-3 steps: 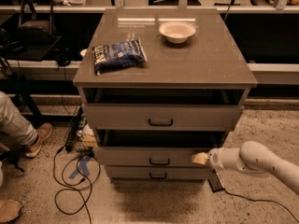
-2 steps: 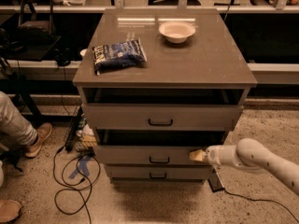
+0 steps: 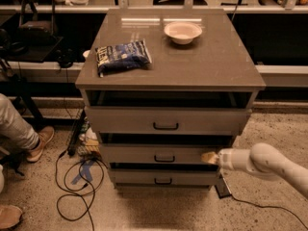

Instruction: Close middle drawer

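Middle drawer (image 3: 130, 154) partly open, gripper (image 3: 210, 158) at its front.
It sits between the top drawer (image 3: 125, 120) and bottom drawer (image 3: 139, 178) of the cabinet (image 3: 192, 57); the gripper's tip seems to touch the front's right end, and whether it is open or closed cannot be told.

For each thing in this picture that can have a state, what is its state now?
top drawer: pulled partly out.
middle drawer: partly out, not yet closed.
bottom drawer: seems almost closed.
bowl: upright, empty, on the cabinet top.
bag: lying flat on the cabinet top.
gripper: at the right end of the middle drawer's front.
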Controlling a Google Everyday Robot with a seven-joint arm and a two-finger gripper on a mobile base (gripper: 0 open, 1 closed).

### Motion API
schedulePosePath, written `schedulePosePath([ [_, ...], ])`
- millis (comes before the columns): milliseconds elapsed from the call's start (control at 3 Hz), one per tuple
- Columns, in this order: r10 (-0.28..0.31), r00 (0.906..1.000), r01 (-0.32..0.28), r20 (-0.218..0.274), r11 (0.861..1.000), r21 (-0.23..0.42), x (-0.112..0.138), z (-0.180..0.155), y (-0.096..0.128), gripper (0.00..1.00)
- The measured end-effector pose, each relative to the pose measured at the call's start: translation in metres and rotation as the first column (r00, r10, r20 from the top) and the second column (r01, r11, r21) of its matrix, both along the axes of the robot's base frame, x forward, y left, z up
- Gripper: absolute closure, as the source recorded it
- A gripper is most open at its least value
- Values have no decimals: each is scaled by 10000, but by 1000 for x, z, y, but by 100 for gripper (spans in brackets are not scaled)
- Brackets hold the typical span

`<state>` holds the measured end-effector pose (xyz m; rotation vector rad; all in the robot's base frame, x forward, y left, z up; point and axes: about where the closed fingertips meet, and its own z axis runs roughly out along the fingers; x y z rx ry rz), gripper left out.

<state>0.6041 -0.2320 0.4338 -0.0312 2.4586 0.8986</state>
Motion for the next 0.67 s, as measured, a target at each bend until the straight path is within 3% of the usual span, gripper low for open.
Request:
schedulePosePath([
  [333, -744, 9965, 749, -378, 9971, 120, -20, 0, -40, 100],
  [667, -1201, 9891, 1264, -855, 9894, 715, -35, 2, -75, 100],
])
